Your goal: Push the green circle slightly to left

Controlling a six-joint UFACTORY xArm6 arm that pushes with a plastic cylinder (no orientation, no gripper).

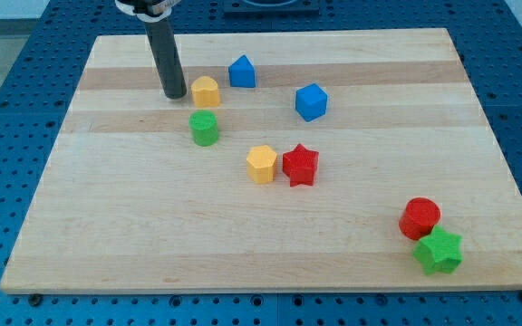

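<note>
The green circle [204, 128] is a short green cylinder on the wooden board [107, 226], left of centre. My tip [175, 95] rests on the board above and to the left of it, a short gap away. A yellow block [206, 91] stands just right of my tip and directly above the green circle. The dark rod rises from the tip to the view's top edge.
A blue block [242, 71] sits right of the yellow one, a blue cube [311, 101] further right. A yellow hexagon-like block [261, 164] stands just left of a red star [300, 165] at centre. A red cylinder [420, 218] and green star [439, 251] sit at bottom right.
</note>
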